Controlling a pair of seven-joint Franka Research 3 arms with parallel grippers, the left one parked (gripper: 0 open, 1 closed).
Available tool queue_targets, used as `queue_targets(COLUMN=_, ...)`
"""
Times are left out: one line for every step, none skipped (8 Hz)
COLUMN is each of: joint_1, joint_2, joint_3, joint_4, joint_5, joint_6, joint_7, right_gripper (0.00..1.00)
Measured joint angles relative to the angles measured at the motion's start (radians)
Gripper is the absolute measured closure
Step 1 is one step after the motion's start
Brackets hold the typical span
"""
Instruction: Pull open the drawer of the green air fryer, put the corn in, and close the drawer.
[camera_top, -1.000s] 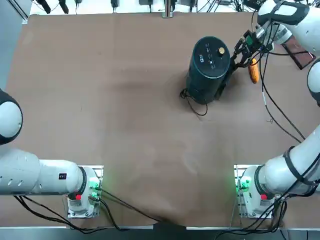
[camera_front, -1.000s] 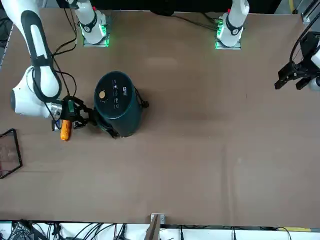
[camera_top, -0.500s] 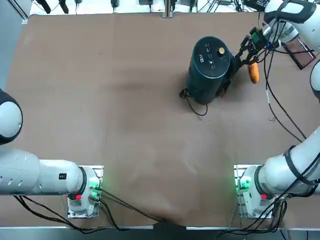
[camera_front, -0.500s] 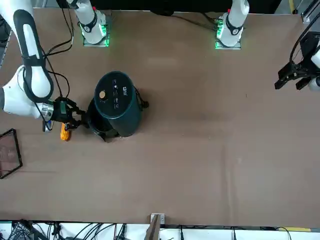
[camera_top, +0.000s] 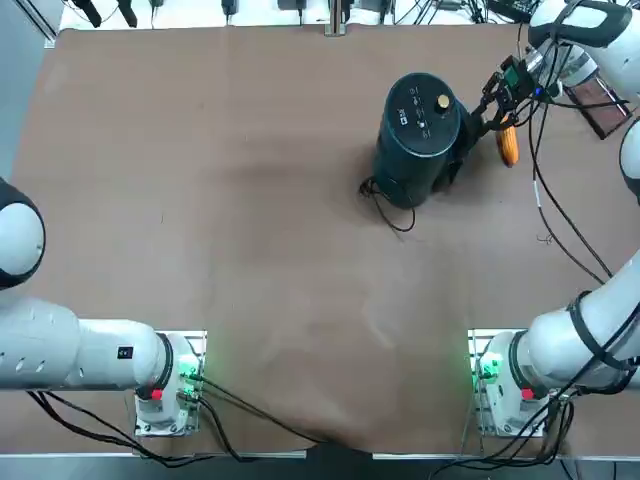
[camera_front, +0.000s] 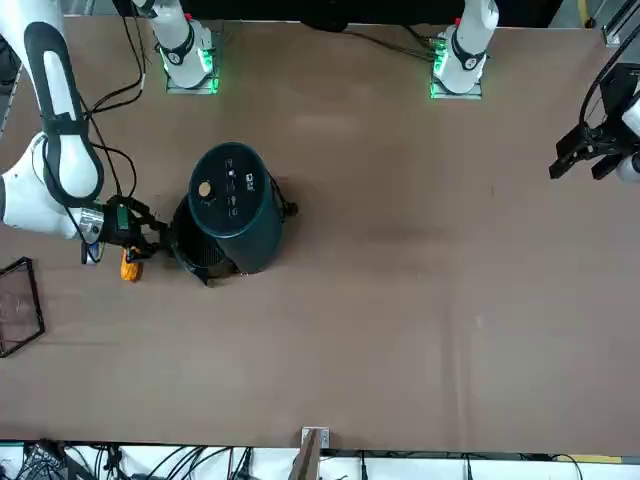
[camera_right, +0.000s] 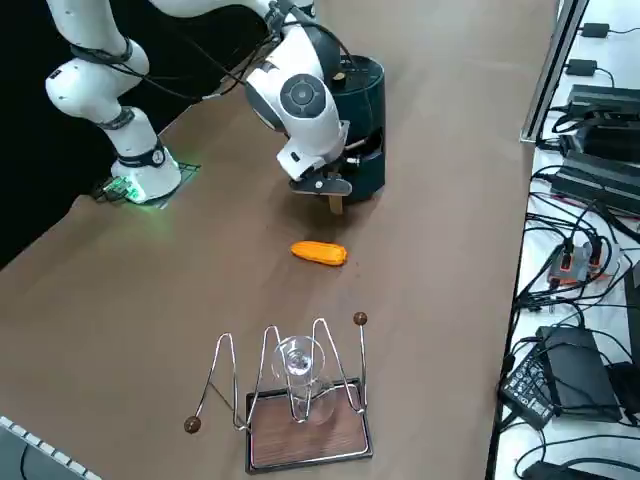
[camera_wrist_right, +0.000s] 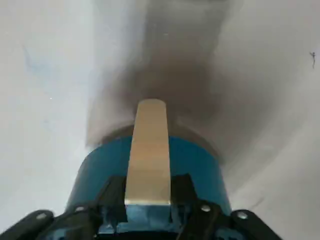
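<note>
The green air fryer (camera_top: 420, 130) (camera_front: 232, 200) (camera_right: 362, 95) stands upright at the far right of the table. Its dark drawer (camera_front: 192, 250) (camera_right: 352, 168) is pulled partly out at the base, toward the table's right edge. My right gripper (camera_top: 494, 106) (camera_front: 150, 236) (camera_right: 328, 186) (camera_wrist_right: 148, 196) is low at the drawer's front. One of its fingers (camera_wrist_right: 113, 196) stands on each side of the tan handle (camera_wrist_right: 148, 150) (camera_right: 335, 204), close against it. The orange corn (camera_top: 509, 146) (camera_front: 130, 266) (camera_right: 319, 253) lies on the table just beyond the gripper, untouched.
A wire rack holding a glass on a wooden base (camera_right: 300, 400) (camera_top: 603, 112) (camera_front: 16, 306) stands near the right edge past the corn. The fryer's black cord (camera_top: 386, 206) trails on the table behind it. Boxes and cables (camera_right: 590, 120) lie off the table's edge.
The right gripper has drawn back from the fryer toward the right edge, pulling the drawer out. In the last half second it has hardly moved. The corn lies where it was.
</note>
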Motion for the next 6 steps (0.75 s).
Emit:
queue_targets(joint_1=0.000, joint_2=0.003, joint_3=0.002, joint_4=0.006, joint_5=0.000, joint_6=0.000, joint_7=-0.002, right_gripper=0.24)
queue_targets(joint_1=0.000, joint_2=0.002, joint_3=0.003, joint_4=0.021, joint_5=-0.006, joint_6=0.000, joint_7=-0.012, right_gripper=0.07)
queue_targets(joint_1=-0.001, joint_2=0.002, joint_3=0.002, joint_4=0.047, joint_5=-0.040, joint_6=0.000, joint_7=-0.023, right_gripper=0.00)
queue_targets(joint_1=-0.006, joint_2=0.002, joint_3=0.000, joint_4=0.076, joint_5=-0.100, joint_6=0.000, joint_7=-0.027, right_gripper=0.00)
queue_targets(joint_1=-0.019, joint_2=0.004, joint_3=-0.001, joint_4=0.105, joint_5=-0.167, joint_6=-0.001, joint_7=-0.037, right_gripper=0.00)
queue_targets(joint_1=-0.031, joint_2=0.013, joint_3=-0.001, joint_4=0.134, joint_5=-0.232, joint_6=-0.004, joint_7=-0.071, right_gripper=0.00)
